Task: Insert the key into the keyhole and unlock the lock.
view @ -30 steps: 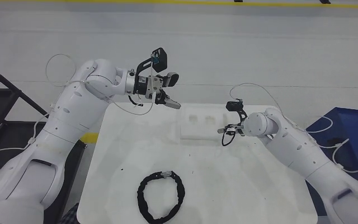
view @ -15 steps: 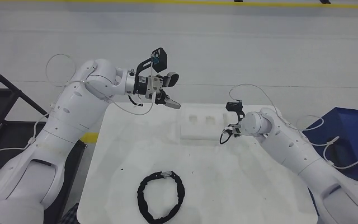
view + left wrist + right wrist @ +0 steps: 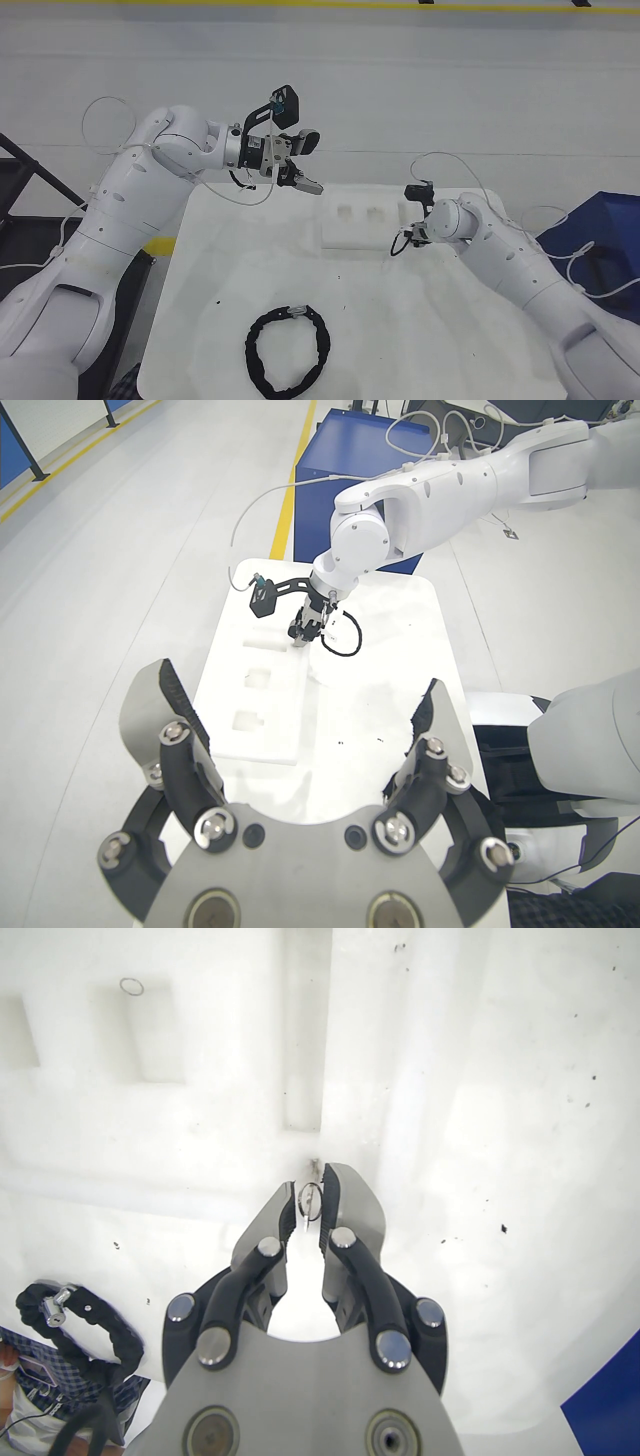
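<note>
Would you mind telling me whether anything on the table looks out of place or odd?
Nothing serious: small dark specks dot the white table, and a loose ring lies alone in one recess of the foam tray. The lock lies neatly looped.

white table (image 3: 200, 310) | white foam block (image 3: 345, 238) with recesses | blue cabinet (image 3: 325, 450)

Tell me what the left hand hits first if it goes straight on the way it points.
Probably the white foam tray. The open left hand aims roughly at its near end, though depth is unclear and it might meet the table beside it.
</note>
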